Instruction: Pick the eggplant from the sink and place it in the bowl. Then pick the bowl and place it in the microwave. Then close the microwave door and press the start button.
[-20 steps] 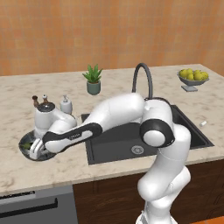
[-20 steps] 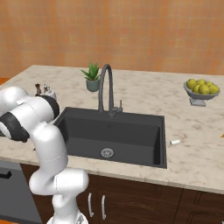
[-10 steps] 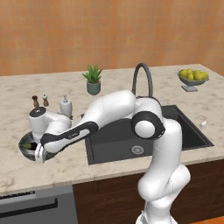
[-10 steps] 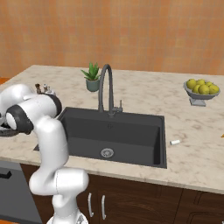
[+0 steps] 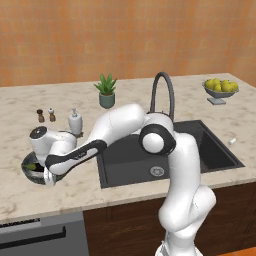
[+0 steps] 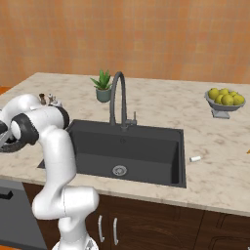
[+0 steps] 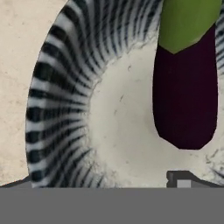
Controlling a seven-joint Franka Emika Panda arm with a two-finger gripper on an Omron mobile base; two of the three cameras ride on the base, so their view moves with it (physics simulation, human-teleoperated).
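Observation:
The bowl stands on the counter left of the sink, dark and streaky outside, pale inside. In it lies the eggplant, dark purple with a green end, showing as a greenish spot in the left base view. My gripper hangs low over the bowl's near rim, open. Its fingertips stand wide apart in the hand view, with the eggplant off to one side and untouched. The arm hides most of the bowl in the right base view. The microwave and its door are out of view.
A soap bottle and two small shakers stand just behind the bowl. A potted plant and the gooseneck tap are behind the sink. A dish of yellow fruit sits far right. The counter's front edge runs close to the bowl.
The hand has sunk a little toward the bowl's near rim and the elbow has swung left. The jaws stay open and the eggplant lies still in the bowl.

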